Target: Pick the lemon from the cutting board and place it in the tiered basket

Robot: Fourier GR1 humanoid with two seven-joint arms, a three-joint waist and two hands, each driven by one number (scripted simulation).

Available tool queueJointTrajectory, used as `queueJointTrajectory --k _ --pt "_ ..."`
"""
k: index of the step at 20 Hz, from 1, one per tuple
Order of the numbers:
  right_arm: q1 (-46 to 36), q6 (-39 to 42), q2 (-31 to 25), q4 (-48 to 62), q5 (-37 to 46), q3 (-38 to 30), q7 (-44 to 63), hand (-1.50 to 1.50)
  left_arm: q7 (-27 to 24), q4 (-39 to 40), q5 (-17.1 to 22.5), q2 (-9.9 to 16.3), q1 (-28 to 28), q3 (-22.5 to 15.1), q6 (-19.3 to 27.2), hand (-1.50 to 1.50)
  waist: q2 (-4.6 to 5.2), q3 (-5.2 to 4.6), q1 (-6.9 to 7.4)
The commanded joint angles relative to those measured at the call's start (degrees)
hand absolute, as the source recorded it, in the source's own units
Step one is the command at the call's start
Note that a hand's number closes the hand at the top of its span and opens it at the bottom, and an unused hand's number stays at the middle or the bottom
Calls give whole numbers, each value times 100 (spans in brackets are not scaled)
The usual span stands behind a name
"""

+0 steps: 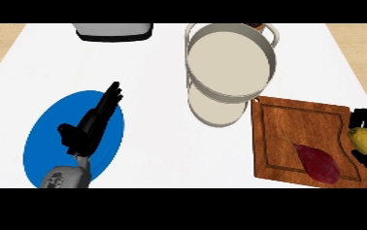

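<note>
White counter (158, 127) surface carries all items. Left hand (90, 127) rests over a blue plate (43, 146) near the left edge, fingers straight and relaxed. Right hand (358, 127) shows only partly at the right edge, fingers curled round the lemon (358, 138) beside the cutting board (287, 127). A dark red vegetable (319, 162) lies on the board. The tiered basket (267, 54) stands just behind the board.

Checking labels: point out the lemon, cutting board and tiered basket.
lemon (359, 138), head view, on its yellow skin.
cutting board (287, 127), head view, on bare wood.
tiered basket (269, 73), head view, on the upper tier's rim.
</note>
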Motion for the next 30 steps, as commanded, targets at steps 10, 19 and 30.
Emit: queueJointTrajectory --k 10,19,30 --pt "-490 1586 620 -2484 -2729 -1497 1092 150 36 34 -125 -117 8 -26 147 0 -33 -12 -26" --pt "-1986 2589 675 -3915 -4051 -1535 4217 150 100 -119 -85 -54 66 -62 -80 0 -22 -8 69" --pt "-4781 1588 1487 -2422 -3340 304 6283 150 120 78 -196 -176 -165 -52 3 0 15 -7 163"
